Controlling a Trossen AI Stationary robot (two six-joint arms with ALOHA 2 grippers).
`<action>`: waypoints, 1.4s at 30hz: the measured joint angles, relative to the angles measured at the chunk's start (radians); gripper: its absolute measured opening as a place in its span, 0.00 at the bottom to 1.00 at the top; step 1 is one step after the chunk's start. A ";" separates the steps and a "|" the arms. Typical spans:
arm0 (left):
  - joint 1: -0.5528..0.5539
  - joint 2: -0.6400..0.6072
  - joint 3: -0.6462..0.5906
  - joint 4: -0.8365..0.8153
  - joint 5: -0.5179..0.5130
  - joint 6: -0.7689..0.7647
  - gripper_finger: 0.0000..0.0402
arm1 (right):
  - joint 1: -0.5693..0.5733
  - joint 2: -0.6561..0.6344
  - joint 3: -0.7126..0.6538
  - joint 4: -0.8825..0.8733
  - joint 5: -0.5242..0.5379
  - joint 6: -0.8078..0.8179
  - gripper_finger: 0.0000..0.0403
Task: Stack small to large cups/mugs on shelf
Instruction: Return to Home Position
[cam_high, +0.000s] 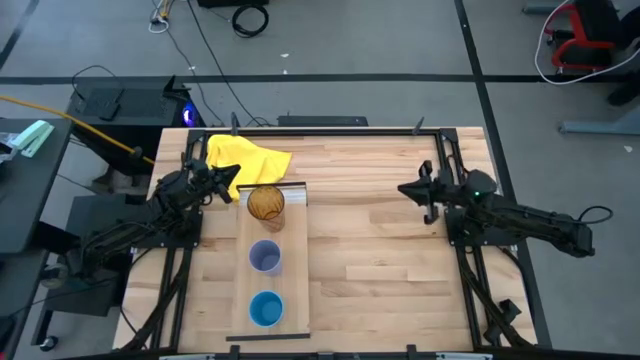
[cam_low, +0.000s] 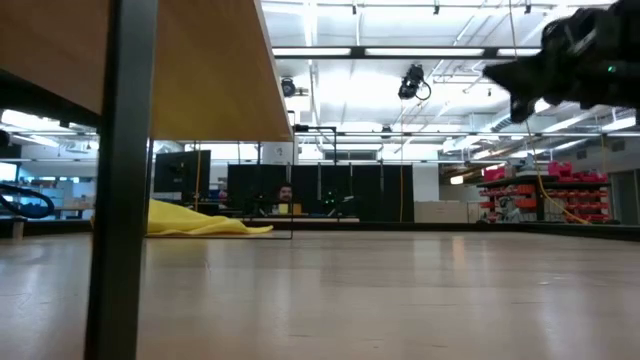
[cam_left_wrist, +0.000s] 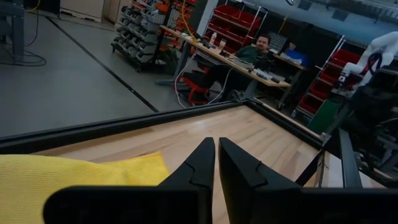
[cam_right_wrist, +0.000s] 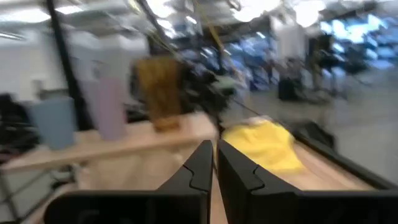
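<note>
Three cups stand upright in a row on the long pale shelf (cam_high: 292, 270): the amber cup (cam_high: 266, 204) at its far end, the lavender cup (cam_high: 265, 257) in the middle, the bright blue cup (cam_high: 266, 309) at its near end. The right wrist view shows the amber cup (cam_right_wrist: 158, 87), the lavender cup (cam_right_wrist: 109, 106) and the blue cup (cam_right_wrist: 55, 121) from the side. My left gripper (cam_high: 230, 188) is shut, level, just left of the amber cup, over the yellow cloth's edge. My right gripper (cam_high: 404, 188) is shut, well to the right of the shelf, pointing toward it.
A yellow cloth (cam_high: 245, 160) lies crumpled at the table's far left, beside the shelf's far end. The shelf stands raised on a dark post (cam_low: 120, 180). Bare wooden tabletop (cam_high: 380, 260) lies between the shelf and the right arm. A person sits at a desk beyond the table (cam_left_wrist: 261, 46).
</note>
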 joint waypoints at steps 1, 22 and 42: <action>0.000 0.000 0.000 0.000 0.000 0.000 0.07 | 0.000 0.000 0.000 -0.024 0.032 0.000 0.07; 0.000 0.000 0.000 0.002 0.000 -0.001 0.08 | 0.000 0.001 0.000 -0.163 0.249 -0.021 0.07; 0.000 0.000 0.000 0.002 0.000 -0.001 0.09 | 0.000 0.001 0.000 -0.163 0.248 -0.019 0.07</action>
